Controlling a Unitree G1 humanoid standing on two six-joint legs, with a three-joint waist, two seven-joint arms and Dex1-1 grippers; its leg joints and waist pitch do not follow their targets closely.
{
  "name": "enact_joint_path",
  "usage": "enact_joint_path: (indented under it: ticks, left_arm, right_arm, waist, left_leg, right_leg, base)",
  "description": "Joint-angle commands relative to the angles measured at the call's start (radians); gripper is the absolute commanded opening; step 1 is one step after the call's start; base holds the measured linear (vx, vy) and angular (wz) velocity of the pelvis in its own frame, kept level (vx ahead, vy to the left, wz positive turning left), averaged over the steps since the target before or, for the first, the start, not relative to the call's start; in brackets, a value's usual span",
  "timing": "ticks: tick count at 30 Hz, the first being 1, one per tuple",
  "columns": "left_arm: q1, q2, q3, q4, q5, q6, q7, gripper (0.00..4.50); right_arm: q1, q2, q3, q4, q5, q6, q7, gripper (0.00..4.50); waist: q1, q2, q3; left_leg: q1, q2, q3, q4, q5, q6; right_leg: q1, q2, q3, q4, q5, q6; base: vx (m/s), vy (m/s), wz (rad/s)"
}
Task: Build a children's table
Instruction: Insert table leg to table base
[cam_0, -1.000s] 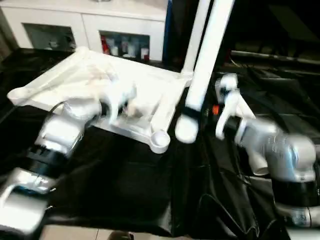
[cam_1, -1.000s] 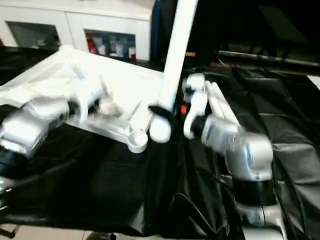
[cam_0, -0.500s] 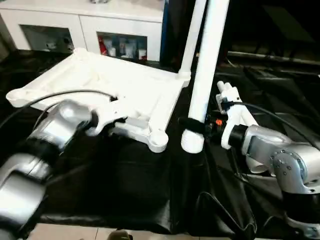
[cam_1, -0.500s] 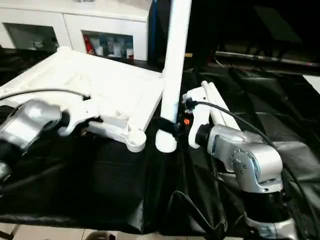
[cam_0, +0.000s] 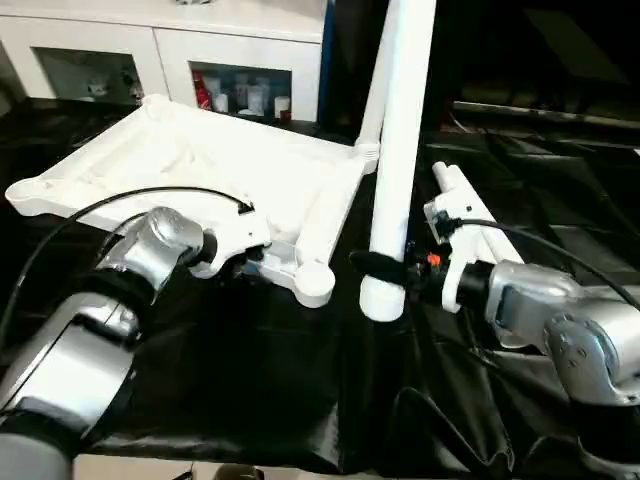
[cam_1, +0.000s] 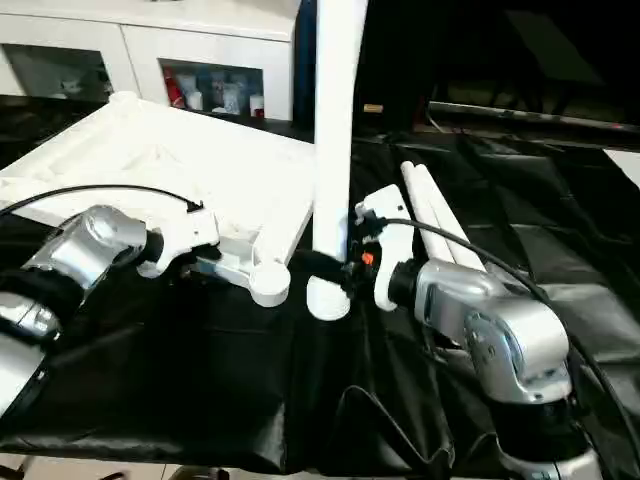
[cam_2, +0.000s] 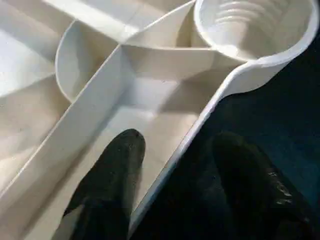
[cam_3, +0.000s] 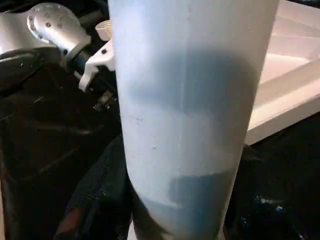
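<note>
The children's table top (cam_0: 200, 165) lies upside down on the black cloth, ribbed underside up. Its near corner socket (cam_0: 315, 281) is empty. My left gripper (cam_2: 180, 150) sits at the near rim just beside that socket, open, with one finger (cam_2: 112, 170) inside the rim wall and the other outside. My right gripper (cam_0: 378, 266) is shut on a white leg (cam_0: 395, 150), which it holds upright. The leg's lower end (cam_1: 328, 298) hangs just right of the near socket. Another leg (cam_0: 371, 95) stands in the far right corner.
Two more white legs (cam_1: 436, 218) lie on the black cloth behind my right forearm. A white glass-door cabinet (cam_0: 170, 50) stands along the back. A black cable (cam_0: 120, 200) arcs over my left arm. The cloth (cam_0: 250, 380) in front is bare.
My left gripper has come down from over the top to its near rim beside the corner socket. The held leg has shifted slightly lower.
</note>
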Motion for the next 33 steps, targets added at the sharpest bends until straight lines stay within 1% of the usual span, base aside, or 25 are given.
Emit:
enact_joint_path:
  ticks: [1, 6, 8, 10, 11, 13, 14, 15, 16, 17, 18, 19, 20, 22, 23, 24, 25, 26, 27, 28, 29, 30, 31, 32, 33]
  left_arm:
    - [-0.016, -0.004, -0.020, 0.023, 0.011, 0.002, -0.043, 2.26]
    - [-0.027, -0.006, -0.028, 0.061, 0.060, -0.018, -0.068, 1.81]
    - [-0.027, 0.003, -0.050, 0.059, 0.096, -0.023, -0.074, 1.69]
    - [-0.028, 0.009, -0.063, 0.055, 0.115, -0.021, -0.075, 1.52]
    - [-0.029, 0.009, -0.064, 0.055, 0.118, -0.012, -0.074, 1.33]
    - [-0.030, 0.008, -0.064, 0.058, 0.117, -0.004, -0.078, 1.31]
    - [-0.033, 0.005, -0.060, 0.062, 0.115, 0.003, -0.088, 1.28]
    - [-0.035, -0.010, -0.039, 0.065, 0.098, 0.049, -0.114, 1.19]
    - [-0.033, -0.023, -0.019, 0.061, 0.082, 0.110, -0.146, 1.09]
    - [-0.033, -0.023, -0.019, 0.061, 0.082, 0.110, -0.146, 0.99]
    - [-0.032, -0.026, -0.014, 0.060, 0.081, 0.128, -0.154, 0.95]
    - [-0.029, -0.032, -0.006, 0.058, 0.076, 0.156, -0.142, 0.90]
    - [-0.026, -0.042, 0.007, 0.055, 0.067, 0.194, -0.123, 0.90]
    - [-0.014, -0.061, 0.043, 0.044, 0.038, 0.267, -0.080, 0.78]
    - [-0.014, -0.061, 0.043, 0.044, 0.038, 0.267, -0.080, 0.72]
    - [-0.008, -0.074, 0.081, 0.032, 0.008, 0.339, -0.036, 0.72]
    - [-0.007, -0.077, 0.090, 0.029, 0.002, 0.360, -0.026, 0.69]
    - [0.001, -0.081, 0.107, 0.010, -0.011, 0.385, -0.011, 0.60]
    - [0.003, -0.083, 0.112, 0.004, -0.013, 0.392, -0.005, 0.60]
    - [0.034, -0.092, 0.145, -0.058, -0.029, 0.424, 0.049, 0.58]
    - [0.052, -0.096, 0.159, -0.093, -0.031, 0.431, 0.071, 0.55]
    - [0.075, -0.101, 0.169, -0.135, -0.029, 0.428, 0.098, 0.50]
    - [0.076, -0.101, 0.169, -0.137, -0.029, 0.428, 0.099, 0.45]
    - [0.142, -0.105, 0.165, -0.251, -0.003, 0.415, 0.153, 0.45]
    - [0.142, -0.105, 0.165, -0.251, -0.003, 0.415, 0.153, 0.41]
  right_arm:
    - [0.004, -0.013, -0.001, -0.019, -0.003, -0.012, 0.007, 1.91]
    - [0.000, -0.019, 0.010, -0.011, -0.012, -0.024, 0.013, 1.91]
    - [-0.001, -0.022, 0.017, -0.006, -0.020, -0.032, 0.015, 1.91]
    - [-0.001, -0.020, 0.019, -0.003, -0.025, -0.037, 0.013, 1.91]
    - [-0.001, -0.019, 0.020, -0.003, -0.026, -0.038, 0.011, 1.91]
    - [0.000, -0.018, 0.022, -0.003, -0.029, -0.040, 0.011, 1.91]
    - [0.002, -0.019, 0.025, -0.003, -0.031, -0.043, 0.010, 1.91]
    - [0.007, -0.014, 0.027, -0.002, -0.034, -0.049, 0.004, 1.91]
    - [0.011, -0.008, 0.027, -0.001, -0.038, -0.055, -0.006, 1.91]
    - [0.011, -0.008, 0.027, -0.001, -0.038, -0.055, -0.006, 1.91]
    - [0.011, -0.005, 0.027, 0.000, -0.040, -0.056, -0.008, 1.91]
    - [0.012, 0.001, 0.023, 0.000, -0.040, -0.055, -0.015, 1.91]
    - [0.013, 0.007, 0.018, 0.003, -0.040, -0.053, -0.025, 1.91]
    - [0.018, 0.023, 0.008, 0.011, -0.043, -0.053, -0.050, 1.91]
    - [0.018, 0.023, 0.008, 0.011, -0.043, -0.053, -0.050, 1.91]
    - [0.024, 0.037, 0.004, 0.015, -0.048, -0.057, -0.070, 1.91]
    - [0.025, 0.040, 0.003, 0.016, -0.049, -0.057, -0.075, 1.91]
    - [0.028, 0.048, 0.000, 0.018, -0.051, -0.058, -0.085, 1.91]
    - [0.029, 0.050, -0.001, 0.018, -0.052, -0.059, -0.088, 1.91]
    - [0.033, 0.062, -0.005, 0.024, -0.057, -0.064, -0.106, 1.91]
    - [0.034, 0.068, -0.006, 0.027, -0.060, -0.066, -0.112, 1.91]
    - [0.036, 0.073, -0.009, 0.028, -0.063, -0.067, -0.119, 1.91]
    - [0.036, 0.073, -0.009, 0.029, -0.063, -0.067, -0.119, 1.91]
    - [0.037, 0.085, -0.015, 0.036, -0.069, -0.066, -0.135, 1.91]
    - [0.037, 0.085, -0.015, 0.036, -0.069, -0.066, -0.135, 1.91]
  waist:
    - [0.000, 0.001, -0.079]
    - [0.001, 0.000, -0.078]
    - [0.001, 0.003, -0.078]
    - [0.001, 0.003, -0.079]
    - [0.001, 0.008, -0.080]
    - [0.000, 0.005, -0.079]
    - [0.001, 0.007, -0.079]
    - [0.001, 0.010, -0.080]
    - [0.002, 0.022, -0.080]
    - [0.002, 0.022, -0.080]
    - [0.002, 0.019, -0.081]
    - [0.003, 0.024, -0.081]
    - [0.001, 0.020, -0.081]
    - [0.003, 0.019, -0.080]
    - [0.009, 0.048, -0.081]
    - [0.005, 0.044, -0.078]
    - [0.004, 0.045, -0.078]
    - [0.004, 0.036, -0.080]
    - [0.005, 0.038, -0.080]
    - [0.005, 0.047, -0.081]
    - [0.003, 0.046, -0.082]
    - [0.003, 0.045, -0.081]
    - [0.001, 0.045, -0.080]
    - [0.001, 0.043, -0.083]
    - [-0.001, 0.045, -0.081]
  left_leg:
    - [0.016, 0.026, -0.007, -0.069, -0.193, -0.038]
    - [0.016, 0.026, -0.008, -0.070, -0.191, -0.036]
    - [0.017, 0.028, -0.009, -0.070, -0.193, -0.038]
    - [0.016, 0.028, -0.010, -0.070, -0.187, -0.039]
    - [0.016, 0.028, -0.011, -0.070, -0.187, -0.040]
    - [0.016, 0.028, -0.010, -0.070, -0.191, -0.040]
    - [0.017, 0.028, -0.010, -0.070, -0.192, -0.040]
    - [0.017, 0.028, -0.010, -0.070, -0.192, -0.041]
    - [0.018, 0.027, -0.012, -0.069, -0.200, -0.047]
    - [0.018, 0.027, -0.012, -0.069, -0.200, -0.047]
    - [0.017, 0.026, -0.011, -0.069, -0.201, -0.044]
    - [0.016, 0.024, -0.011, -0.067, -0.200, -0.042]
    - [0.017, 0.025, -0.010, -0.068, -0.205, -0.041]
    - [0.017, 0.022, -0.010, -0.067, -0.214, -0.036]
    - [0.018, 0.022, -0.015, -0.066, -0.223, -0.043]
    - [0.019, 0.023, -0.016, -0.068, -0.250, -0.043]
    - [0.020, 0.023, -0.015, -0.068, -0.262, -0.045]
    - [0.018, 0.016, -0.012, -0.065, -0.249, -0.033]
    - [0.014, 0.014, -0.012, -0.065, -0.237, -0.028]
    - [0.013, 0.017, -0.014, -0.065, -0.232, -0.027]
    - [0.011, 0.020, -0.016, -0.067, -0.230, -0.029]
    - [0.014, 0.016, -0.014, -0.065, -0.237, -0.027]
    - [0.013, 0.014, -0.013, -0.064, -0.235, -0.025]
    - [0.016, 0.019, -0.016, -0.067, -0.234, -0.025]
    - [0.014, 0.022, -0.018, -0.069, -0.240, -0.025]
  right_leg:
    - [0.057, -0.096, 0.062, -0.074, -0.261, -0.126]
    - [0.057, -0.097, 0.061, -0.078, -0.291, -0.106]
    - [0.056, -0.097, 0.061, -0.077, -0.289, -0.104]
    - [0.057, -0.097, 0.061, -0.074, -0.269, -0.112]
    - [0.057, -0.097, 0.061, -0.073, -0.260, -0.116]
    - [0.058, -0.096, 0.061, -0.073, -0.249, -0.125]
    - [0.058, -0.096, 0.062, -0.073, -0.245, -0.130]
    - [0.059, -0.097, 0.062, -0.072, -0.239, -0.133]
    - [0.059, -0.096, 0.061, -0.069, -0.218, -0.149]
    - [0.059, -0.096, 0.061, -0.069, -0.218, -0.149]
    - [0.061, -0.095, 0.061, -0.069, -0.205, -0.158]
    - [0.063, -0.096, 0.061, -0.070, -0.206, -0.162]
    - [0.061, -0.094, 0.061, -0.071, -0.212, -0.164]
    - [0.062, -0.096, 0.059, -0.076, -0.253, -0.160]
    - [0.061, -0.098, 0.059, -0.073, -0.260, -0.163]
    - [0.061, -0.095, 0.057, -0.082, -0.282, -0.160]
    - [0.062, -0.093, 0.056, -0.082, -0.288, -0.162]
    - [0.065, -0.093, 0.055, -0.085, -0.314, -0.154]
    - [0.066, -0.092, 0.054, -0.086, -0.321, -0.149]
    - [0.066, -0.093, 0.054, -0.088, -0.337, -0.138]
    - [0.068, -0.095, 0.053, -0.086, -0.332, -0.138]
    - [0.064, -0.091, 0.051, -0.093, -0.362, -0.123]
    - [0.064, -0.089, 0.051, -0.094, -0.367, -0.120]
    - [0.063, -0.091, 0.051, -0.094, -0.372, -0.115]
    - [0.062, -0.090, 0.050, -0.093, -0.373, -0.114]
  base:
    - [0.000, 0.000, 0.00]
    - [0.000, 0.000, 0.00]
    - [0.000, 0.000, 0.00]
    - [0.000, 0.000, 0.00]
    - [0.000, 0.000, 0.00]
    - [0.000, 0.000, 0.00]
    - [0.000, 0.000, 0.00]
    - [0.000, 0.000, 0.00]
    - [0.000, 0.000, 0.00]
    - [0.000, 0.000, 0.00]
    - [0.000, 0.000, 0.00]
    - [0.000, 0.000, 0.00]
    - [0.000, 0.000, 0.00]
    - [0.000, 0.000, 0.00]
    - [0.000, 0.000, 0.00]
    - [0.000, 0.000, 0.00]
    - [0.000, 0.000, 0.00]
    - [0.000, 0.000, 0.00]
    - [0.000, 0.000, 0.00]
    - [0.000, 0.000, 0.00]
    - [0.000, 0.000, 0.00]
    - [0.000, 0.000, 0.00]
    - [0.000, 0.000, 0.00]
    - [0.000, 0.000, 0.00]
    - [0.000, 0.000, 0.00]
